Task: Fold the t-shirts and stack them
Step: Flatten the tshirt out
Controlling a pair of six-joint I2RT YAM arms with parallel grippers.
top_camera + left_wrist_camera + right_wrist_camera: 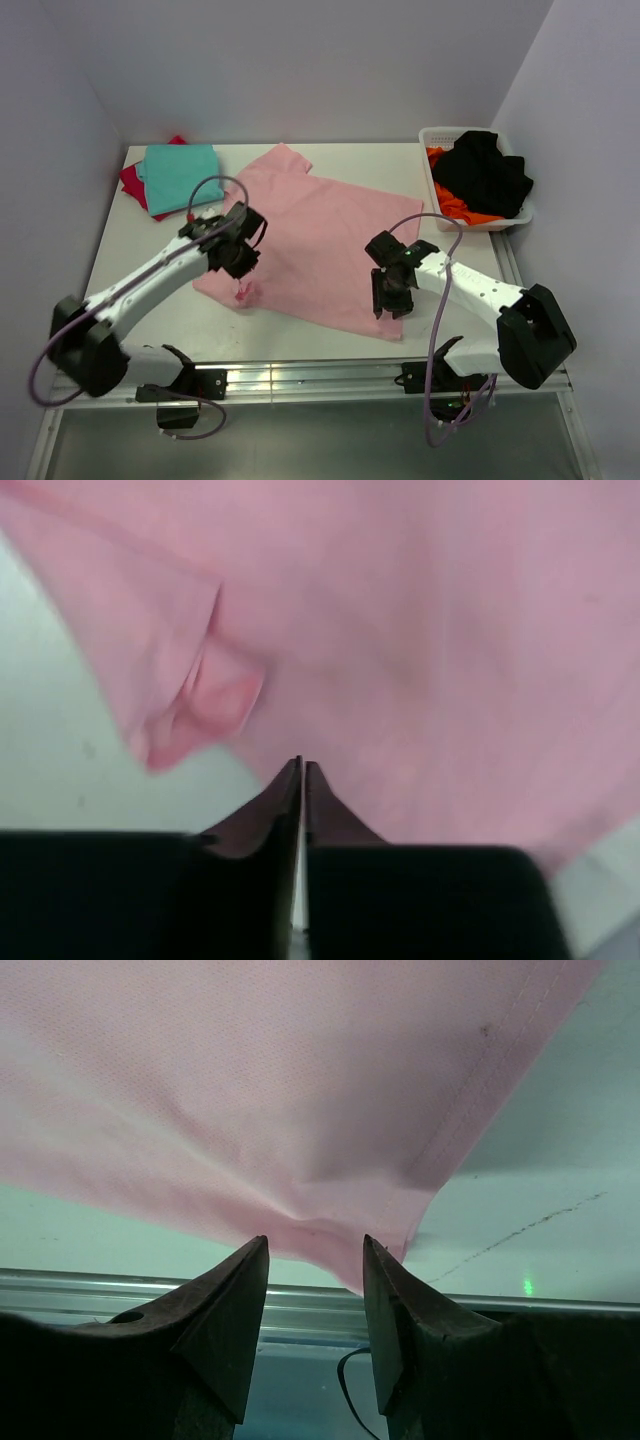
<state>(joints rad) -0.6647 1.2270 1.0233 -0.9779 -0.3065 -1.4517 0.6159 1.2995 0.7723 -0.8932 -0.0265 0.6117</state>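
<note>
One pink t-shirt (320,240), apparently in left tool (301,768).

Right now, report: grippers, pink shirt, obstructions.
Left gripper shut at near edge of pink shirt, grip unconfirmed. Right gripper open, straddling its near corner. Shirt spread out, unfolded. Nothing lying on it.

A robot lab: bare white walls (300,60) enclose a table (130,225) edged with aluminium rail (300,376).

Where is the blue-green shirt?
In the top view, the teal t-shirt lies folded at the far left, on top of the red t-shirt, just left of the pink t-shirt.
</note>
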